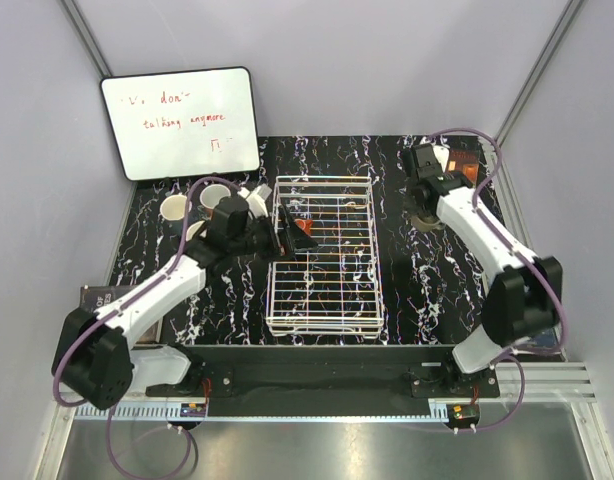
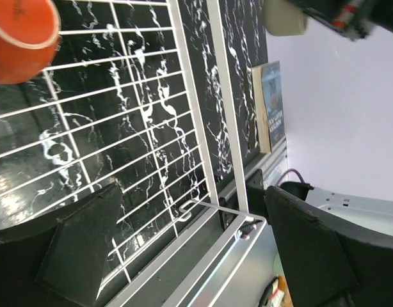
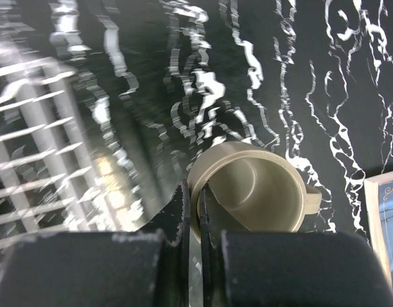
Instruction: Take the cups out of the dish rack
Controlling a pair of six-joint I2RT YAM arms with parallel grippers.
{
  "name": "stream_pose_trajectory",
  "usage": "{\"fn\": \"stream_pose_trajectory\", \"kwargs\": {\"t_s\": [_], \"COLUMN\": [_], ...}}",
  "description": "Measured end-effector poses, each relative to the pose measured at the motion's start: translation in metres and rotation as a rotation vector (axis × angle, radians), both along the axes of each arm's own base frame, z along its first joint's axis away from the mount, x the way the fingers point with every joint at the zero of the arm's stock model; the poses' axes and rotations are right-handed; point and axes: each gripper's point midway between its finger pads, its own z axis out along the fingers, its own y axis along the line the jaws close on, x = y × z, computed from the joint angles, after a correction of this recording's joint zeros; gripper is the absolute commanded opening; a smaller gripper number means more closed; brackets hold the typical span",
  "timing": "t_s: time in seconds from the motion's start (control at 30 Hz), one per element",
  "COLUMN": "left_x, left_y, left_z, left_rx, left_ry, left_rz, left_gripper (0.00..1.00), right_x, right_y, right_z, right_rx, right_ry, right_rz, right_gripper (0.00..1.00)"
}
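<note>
R gripper (image 3: 195,195) fills the bottom of the right wrist view. Its two fingers are pinched together on the wall of a beige-taupe mug (image 3: 254,192), one finger outside the rim and one just inside. The mug is held upright above the black marbled table (image 3: 299,77), pale inside, w/ its handle stub pointing right. It's outside the dish rack (image 3: 30,128), which shows blurred at the left edge of that view. A book corner (image 3: 385,224) lies just to the mug's right.

From the top cam, the R arm reaches to the far right of the table, well apart from the rack's right side.

L gripper (image 2: 191,211) has its fingers spread wide apart w/ nothing between them. It sits low over the rack's wire grid, near one corner of the frame. One finger (image 2: 81,256) is above the grid and the other (image 2: 318,256) is past the rack's edge. A salmon-orange mug (image 2: 20,38) is in the rack, top left of the left wrist view, apart from both fingers. Can't tell if it's upright or tipped. In the top view the L gripper is at the rack's left side, toward the far half.

Three more mugs w/ pale insides (image 1: 174,208) (image 1: 215,197) stand on the table left of the rack, near the L arm's wrist. A whiteboard w/ red writing (image 1: 177,120) leans against the back wall behind them.
</note>
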Motion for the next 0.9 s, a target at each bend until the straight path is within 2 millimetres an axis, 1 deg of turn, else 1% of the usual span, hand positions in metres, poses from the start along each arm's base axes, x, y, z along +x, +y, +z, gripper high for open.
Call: {"fn": "stream_pose_trajectory", "kwargs": {"t_s": [0.1, 0.2, 0.3, 0.47, 0.57, 0.77, 0.83, 0.9], "left_x": [0.0, -0.001, -0.001, -0.004, -0.006, -0.007, -0.007, -0.007], "left_y": [0.008, 0.014, 0.018, 0.024, 0.027, 0.03, 0.03, 0.03], "left_z": [0.007, 0.014, 0.012, 0.001, -0.005, -0.01, -0.012, -0.015], "left_rx": [0.016, 0.023, 0.041, 0.081, 0.105, 0.13, 0.136, 0.142], "left_ry": [-0.028, -0.059, -0.064, -0.047, -0.039, -0.032, -0.032, -0.028], "left_rz": [0.04, 0.063, 0.075, 0.087, 0.086, 0.084, 0.083, 0.081], "left_gripper": [0.99, 0.99, 0.99, 0.99, 0.99, 0.99, 0.99, 0.99], "right_x": [0.015, 0.033, 0.053, 0.078, 0.081, 0.078, 0.077, 0.077], "right_y": [-0.015, -0.024, -0.026, -0.021, -0.021, -0.023, -0.023, -0.023], "right_z": [-0.026, -0.042, -0.05, -0.065, -0.082, -0.115, -0.122, -0.123], "right_rx": [-0.019, -0.019, -0.017, -0.019, -0.029, -0.053, -0.056, -0.058], "right_ry": [0.071, 0.104, 0.111, 0.113, 0.143, 0.218, 0.232, 0.233], "right_rz": [-0.056, -0.099, -0.118, -0.119, -0.12, -0.125, -0.125, -0.125], "right_gripper": [0.0, 0.0, 0.0, 0.0, 0.0, 0.0, 0.0, 0.0]}}
